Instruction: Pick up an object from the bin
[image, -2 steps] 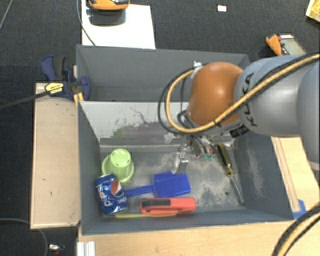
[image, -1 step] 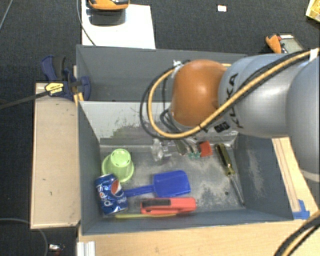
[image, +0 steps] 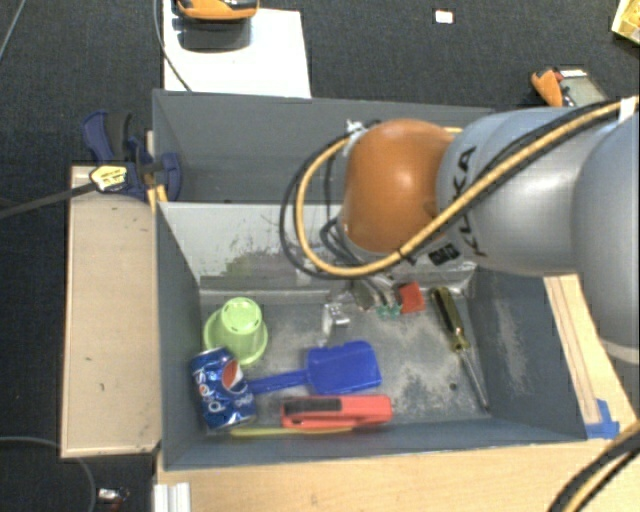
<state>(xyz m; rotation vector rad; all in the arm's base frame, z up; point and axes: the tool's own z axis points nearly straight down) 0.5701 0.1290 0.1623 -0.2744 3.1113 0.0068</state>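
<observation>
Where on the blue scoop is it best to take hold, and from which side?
Probably its thin handle, from above, closing across its width. The scoop lies flat; its blade is wide, while the handle is narrow, with bare floor on its far side. Stay clear of the can at its end.

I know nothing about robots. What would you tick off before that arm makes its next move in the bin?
1. End effector inside the bin, low near the back of the floor: ok.
2. Whether it already holds something: cannot tell; the arm's orange cover hides much of it.
3. A reachable thing nearby: ok; the blue scoop lies just in front of it, with nothing on top.
4. Free room beside it: not ok; a small red piece and a screwdriver lie close by.
5. Green cup and crushed Pepsi can out of the way at the other end: ok.
</observation>
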